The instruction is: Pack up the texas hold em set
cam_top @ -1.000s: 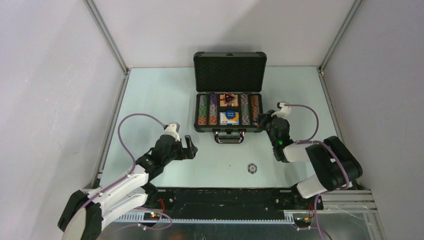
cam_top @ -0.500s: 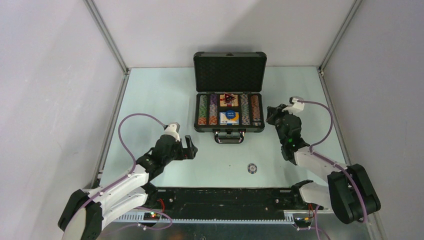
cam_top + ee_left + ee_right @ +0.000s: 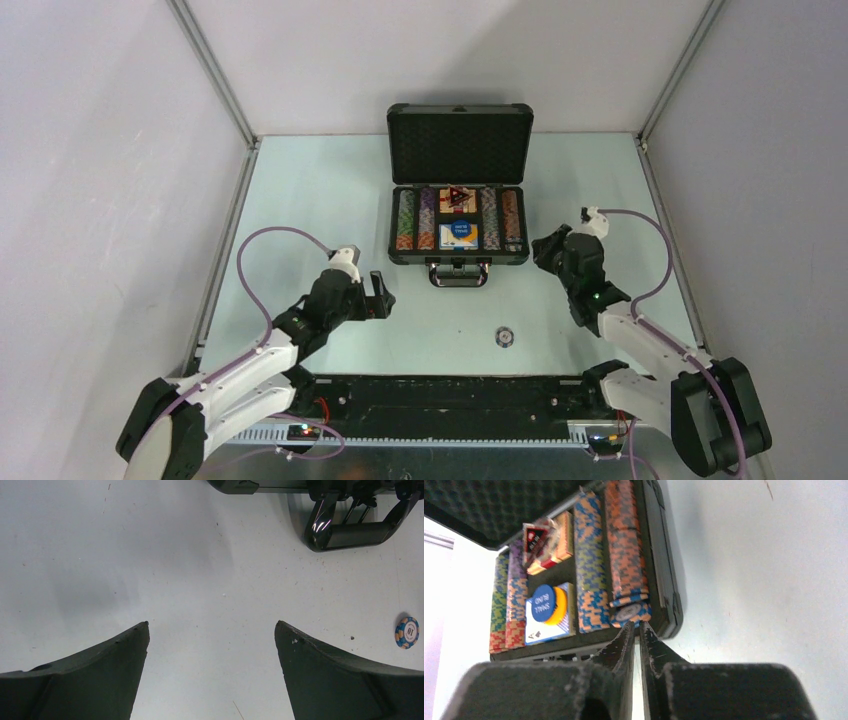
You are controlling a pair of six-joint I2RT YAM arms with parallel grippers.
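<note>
**Notably: case open and filled, one chip loose on the table**

Firstly, the right gripper (image 3: pixel 637 624) stood with its jaws narrow. Only a thin slit separated the fingertips, and nothing was held between them. It hung close beside the front right corner of the briefcase (image 3: pixel 410 258), tips directed at the near end of the rightmost chip row (image 3: pixel 625 540). Contact with the case could not be determined.

The left gripper (image 3: pixel 211 625) stood wide and empty above the bare table (image 3: pixel 320 200), short of the case's front left corner. The case handle (image 3: pixel 357 532) lay ahead of it and to its right.

The briefcase sat at the far middle of the table, its lid (image 3: pixel 459 143) raised upright and the handle facing the arms. Striped chips filled two rows on either side of a centre compartment. In that compartment, a blue button (image 3: pixel 543 603) lay over an orange button (image 3: pixel 560 605), both on a blue-and-white card box (image 3: pixel 546 627). Farther back, a dark triangular marker (image 3: pixel 536 537) rested on a second pack.

One loose chip (image 3: pixel 504 337), orange and blue, lay flat on the table in front of the case, between the arms and apart from both grippers.
</note>
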